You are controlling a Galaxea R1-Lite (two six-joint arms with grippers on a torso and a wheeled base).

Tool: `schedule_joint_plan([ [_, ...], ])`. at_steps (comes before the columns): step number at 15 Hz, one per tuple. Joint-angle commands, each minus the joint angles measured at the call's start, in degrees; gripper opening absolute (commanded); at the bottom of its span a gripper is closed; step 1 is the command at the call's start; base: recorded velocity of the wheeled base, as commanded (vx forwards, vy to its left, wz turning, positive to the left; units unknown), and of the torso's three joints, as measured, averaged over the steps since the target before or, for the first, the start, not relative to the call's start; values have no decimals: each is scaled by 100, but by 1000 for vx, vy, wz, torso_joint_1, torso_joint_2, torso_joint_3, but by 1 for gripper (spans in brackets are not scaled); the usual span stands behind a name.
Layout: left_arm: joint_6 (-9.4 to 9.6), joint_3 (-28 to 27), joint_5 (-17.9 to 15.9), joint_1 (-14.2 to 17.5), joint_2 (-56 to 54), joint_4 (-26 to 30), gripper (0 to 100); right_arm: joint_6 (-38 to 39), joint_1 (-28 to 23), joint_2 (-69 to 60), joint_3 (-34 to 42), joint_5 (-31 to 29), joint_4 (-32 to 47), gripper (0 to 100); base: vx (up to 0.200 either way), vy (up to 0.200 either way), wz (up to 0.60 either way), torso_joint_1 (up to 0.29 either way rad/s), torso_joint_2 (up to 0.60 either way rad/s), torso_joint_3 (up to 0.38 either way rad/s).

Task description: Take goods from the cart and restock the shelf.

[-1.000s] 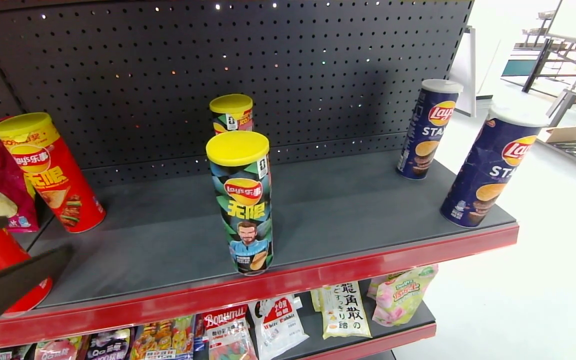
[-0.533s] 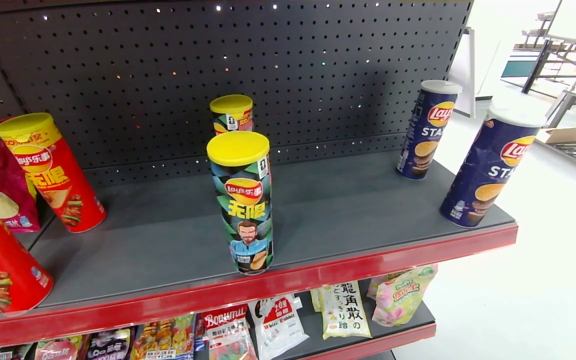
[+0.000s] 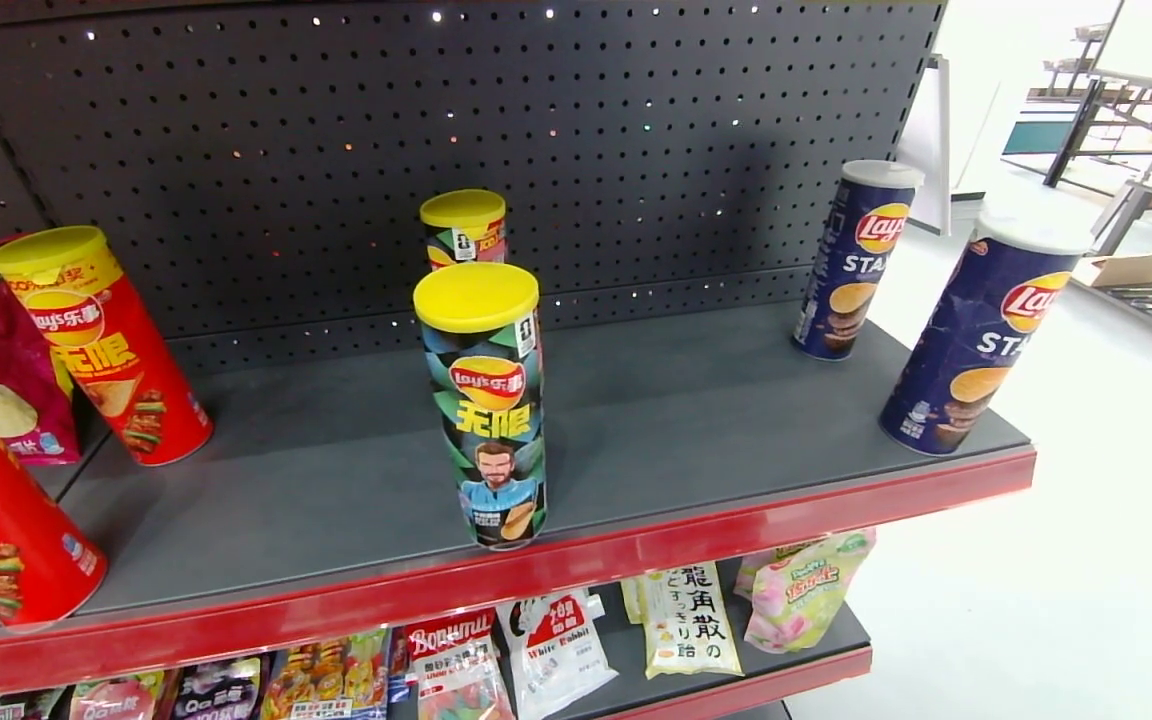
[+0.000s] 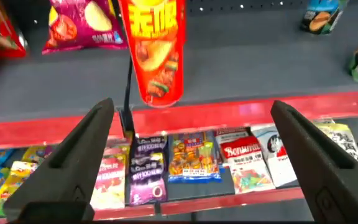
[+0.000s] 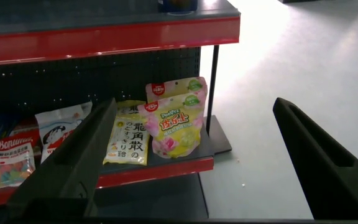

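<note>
Along the upper shelf [image 3: 336, 470], from the head view, I count six tubes standing: the front red canister [image 3: 6, 530] at the far left by the red lip [image 3: 536, 580], a rear red canister [image 3: 96, 345] behind it, two yellow-lidded tubes [image 3: 486, 400] in the middle and two blue tubes [image 3: 976, 340] at the right; wide bare gaps lie between them, so I judge the restocking only part done, with more goods to fetch from the cart; from the left wrist view, the left gripper [image 4: 192, 107] is spread wide and empty, out in front of the shelf, while the front red canister stands upright, long axis vertical, base just behind the lip, label facing the aisle; from the right wrist view, the right gripper [image 5: 194, 102] is likewise wide and empty, before the lower tier's sweet bags [image 5: 176, 118].
</note>
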Motion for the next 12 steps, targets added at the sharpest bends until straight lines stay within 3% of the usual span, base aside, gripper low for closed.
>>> schedule_joint_plan([
  [1, 17, 303, -64, -39, -592, 34, 100, 13, 0, -2, 0, 2, -7, 100, 0, 0, 600, -2, -2, 2],
  [4, 8, 321, -73, -39, -636, 43, 100, 5, 0, -2, 0, 2, -7, 100, 0, 0, 600, 1, -2, 4],
  [10, 8, 602, -73, -39, -645, -10, 100, 31, 0, -2, 0, 2, -7, 100, 0, 0, 0, 0, 0, 0],
  [11, -89, 760, -389, -39, -645, -97, 100, 31, 0, -2, 0, 2, -7, 100, 0, 0, 0, 0, 0, 0],
  [12, -221, 1076, -451, -39, -645, -484, 100, 40, 0, -2, 0, 2, -7, 100, 0, 0, 0, 0, 0, 0],
])
